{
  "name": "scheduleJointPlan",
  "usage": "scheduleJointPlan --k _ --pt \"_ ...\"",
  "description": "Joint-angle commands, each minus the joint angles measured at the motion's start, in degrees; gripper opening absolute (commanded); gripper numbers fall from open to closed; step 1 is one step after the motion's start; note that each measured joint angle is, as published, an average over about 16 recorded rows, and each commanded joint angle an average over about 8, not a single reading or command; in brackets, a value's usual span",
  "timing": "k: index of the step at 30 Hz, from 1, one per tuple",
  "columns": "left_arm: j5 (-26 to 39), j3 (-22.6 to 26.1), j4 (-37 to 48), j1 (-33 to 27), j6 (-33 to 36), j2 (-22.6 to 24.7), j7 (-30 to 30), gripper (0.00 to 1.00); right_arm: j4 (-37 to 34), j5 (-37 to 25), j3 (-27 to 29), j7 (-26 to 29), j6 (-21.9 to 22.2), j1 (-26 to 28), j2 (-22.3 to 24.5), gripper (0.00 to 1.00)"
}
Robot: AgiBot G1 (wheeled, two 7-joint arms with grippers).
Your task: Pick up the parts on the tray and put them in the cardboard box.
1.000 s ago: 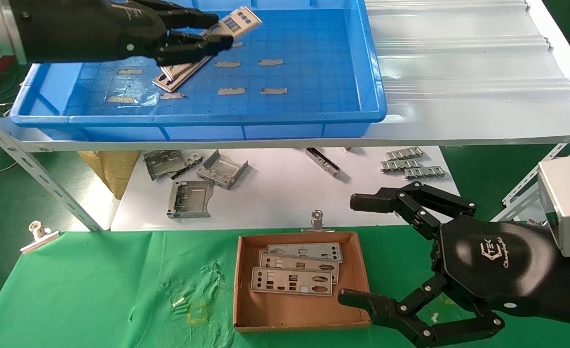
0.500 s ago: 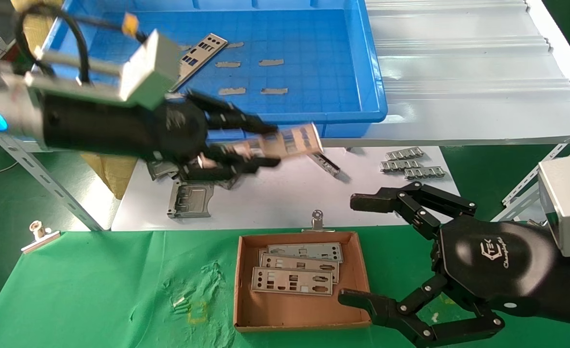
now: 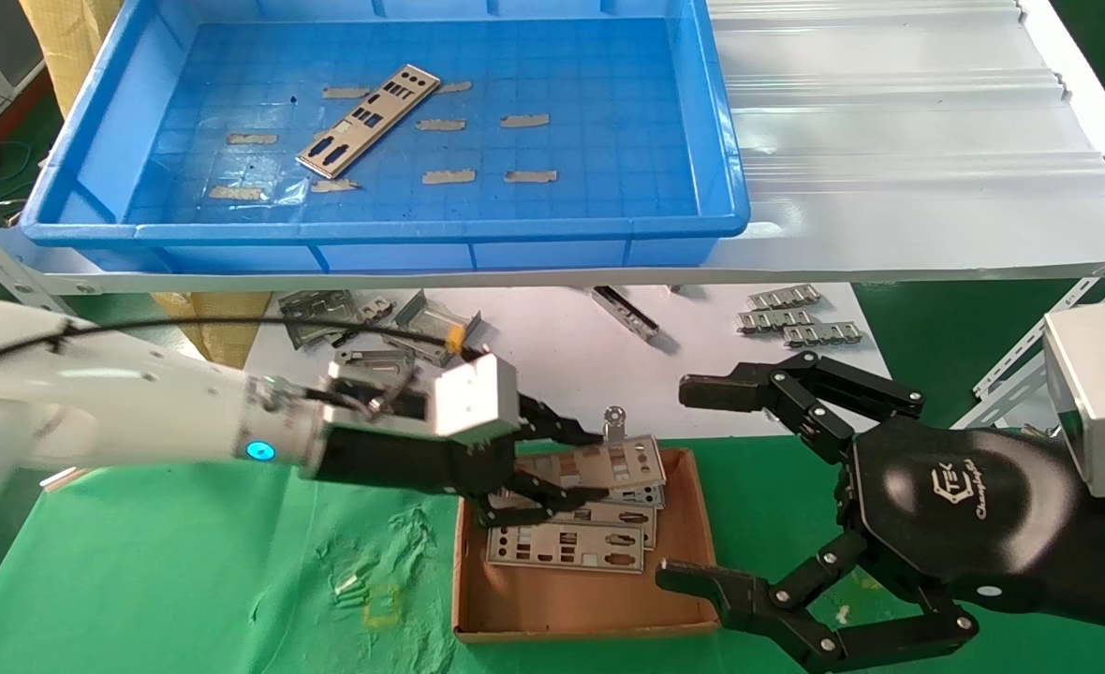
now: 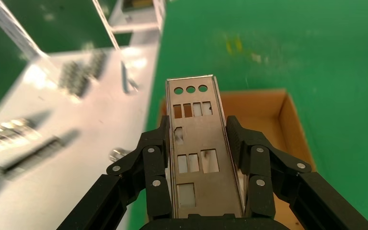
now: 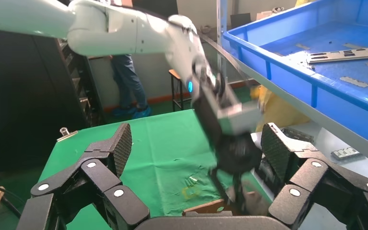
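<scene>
Your left claw (image 3: 567, 463) clamps a part (image 3: 609, 461) over the cardboard box (image 3: 693, 543), lower centre. Your right claw (image 3: 693, 487) hangs spread at lower right. Another part (image 3: 369, 120) lies in the tray (image 3: 721, 140), upper left.

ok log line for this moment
left hand: shut on silver punched metal strip | over brown cardboard box | right hand: open, parked beside box

Head camera looks down over the counter (image 3: 140, 580); 2 wrist cameras look close along their tools; all share the cardboard box (image 3: 684, 524).
</scene>
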Motion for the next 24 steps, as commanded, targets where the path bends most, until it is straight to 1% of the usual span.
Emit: scheduleJointPlan --k 1,4,5,12,13,17,24 --pt "1.02 0.59 1.51 1.19 -2.02 1.88 1.82 0.00 0.00 0.00 0.00 0.00 0.00 0.00 0.00 1.00" --pt "1.64 1.06 3.87 1.82 -2.71 3.52 3.24 0.00 0.00 0.00 0.00 0.00 0.00 0.00 0.00 1.00" --pt "1.78 1.17 4.58 1.96 -2.79 3.94 3.66 0.04 0.00 0.00 0.00 0.00 0.00 0.00 0.00 1.00" --pt "2.60 1.63 7.92 2.70 -4.73 5.77 8.64 0.92 0.00 0.00 0.00 0.00 0.00 0.00 0.00 1.00" --pt "2.69 1.66 8.19 2.84 -5.27 5.95 9.51 1.00 0.00 0.00 0.00 0.00 0.00 0.00 0.00 1.00" --pt "2.84 1.76 8.98 3.39 -7.04 6.54 12.06 1.00 0.00 0.00 0.00 0.00 0.00 0.00 0.00 1.00" --pt "1.93 1.77 10.24 3.34 -6.39 6.94 11.60 1.00 0.00 0.00 0.00 0.00 0.00 0.00 0.00 1.00"
